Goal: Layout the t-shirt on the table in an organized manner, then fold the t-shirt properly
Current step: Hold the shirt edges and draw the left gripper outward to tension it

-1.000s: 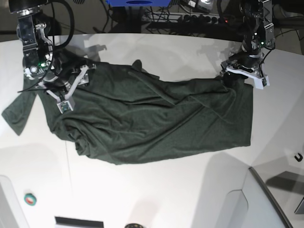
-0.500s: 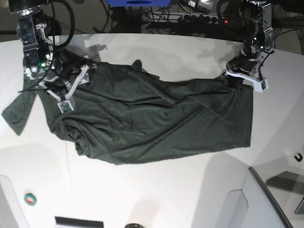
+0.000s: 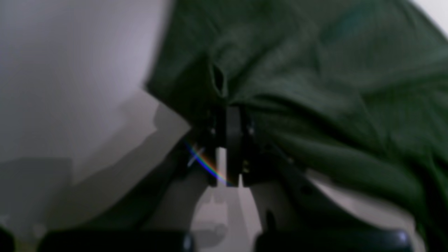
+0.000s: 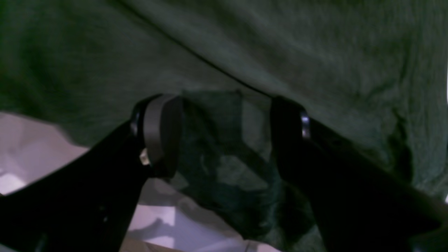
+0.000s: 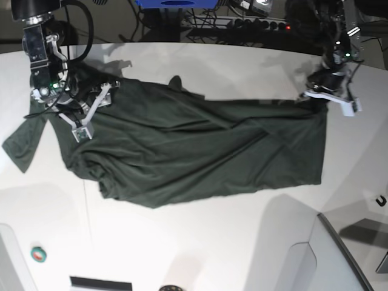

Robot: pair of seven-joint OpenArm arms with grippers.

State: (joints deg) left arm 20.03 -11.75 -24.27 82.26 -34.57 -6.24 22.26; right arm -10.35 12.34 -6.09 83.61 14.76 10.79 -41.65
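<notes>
back: a dark space with black cables and a blue box
corner: a grey slanted panel
front: a small green and red round button

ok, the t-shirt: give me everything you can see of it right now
The t-shirt is plain dark green, soft thin fabric, lying spread but heavily wrinkled across the white table, with diagonal creases and a bunched lower left edge. One short sleeve sticks out flat at the base view's left. The left pincer is shut on the far right corner, pulling the top edge taut. The right pincer stands open over the cloth near the sleeve, fabric lying between its fingers.
</notes>
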